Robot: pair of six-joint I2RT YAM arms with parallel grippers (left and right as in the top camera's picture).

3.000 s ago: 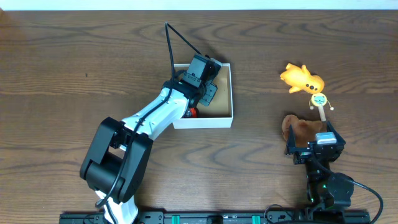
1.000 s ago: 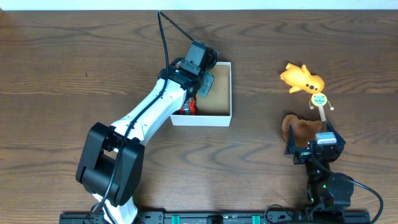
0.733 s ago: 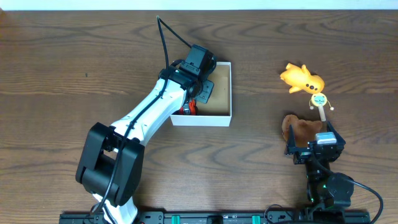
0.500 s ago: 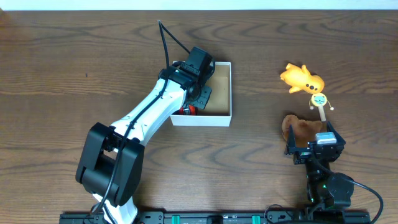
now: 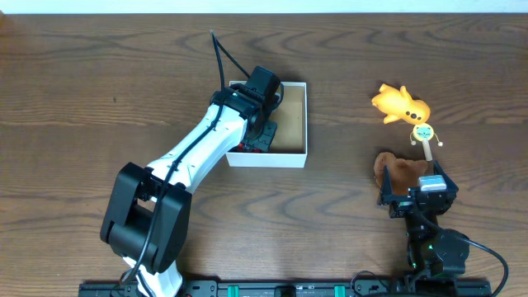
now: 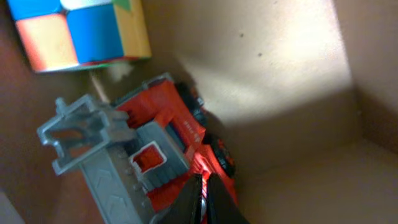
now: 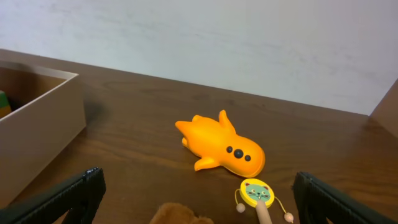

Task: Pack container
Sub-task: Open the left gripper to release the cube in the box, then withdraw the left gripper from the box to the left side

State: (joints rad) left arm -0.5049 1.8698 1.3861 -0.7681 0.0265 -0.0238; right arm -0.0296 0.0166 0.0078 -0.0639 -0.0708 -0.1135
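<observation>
The container [image 5: 306, 115] is a white-walled box with a brown inside [image 6: 280, 62]. My left gripper [image 5: 262, 137] reaches into its near left part. In the left wrist view its fingers [image 6: 203, 200] are shut, with their tips right over a red and grey toy truck [image 6: 168, 149], also seen in the overhead view [image 5: 250, 148]. A multicoloured cube [image 6: 81, 28] lies beside the truck in the box corner. My right gripper [image 5: 411, 183] is open and empty, low over a brown plush toy [image 5: 398, 171]. Its open fingers [image 7: 199, 199] frame the toys ahead.
An orange toy animal [image 5: 402, 103] [image 7: 224, 146] lies at the right of the table. A small rattle with a cat face [image 5: 423, 134] [image 7: 255, 191] lies just below it. The container's outer wall [image 7: 37, 118] is at the left of the right wrist view.
My left gripper has moved from the box's middle down and left onto the red truck. The right arm and the loose toys have not moved.
</observation>
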